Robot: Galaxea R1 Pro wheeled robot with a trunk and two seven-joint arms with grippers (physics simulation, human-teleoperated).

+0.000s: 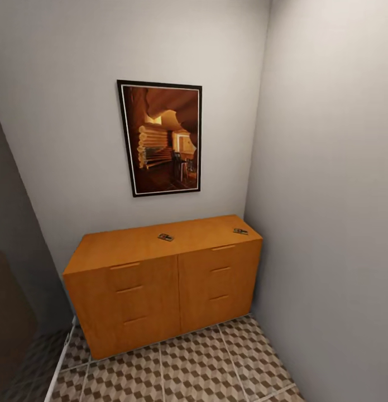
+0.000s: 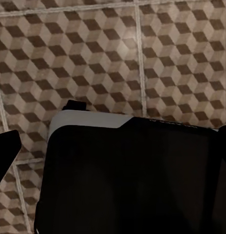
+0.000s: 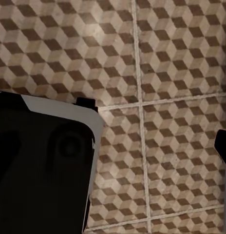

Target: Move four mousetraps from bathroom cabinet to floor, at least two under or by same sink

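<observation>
Nearest, the patterned bathroom floor (image 1: pixel 205 363) lies bare, both end effectors' openings impossible to tell from the wrist views; beyond, atop the cabinet (image 1: pixel 160 290), two mousetraps (image 1: pixel 166 237) sit well apart — light, stiff, thin boards, probably best pinched across their long edges.

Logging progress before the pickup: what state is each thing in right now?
cabinet: drawers and doors all shut.
mousetrap near the middle of the top: lying flat, untouched.
mousetrap near the right end: lying flat, untouched.
bathroom floor: no trap on the part in view.
framed picture: hanging on the wall.
</observation>
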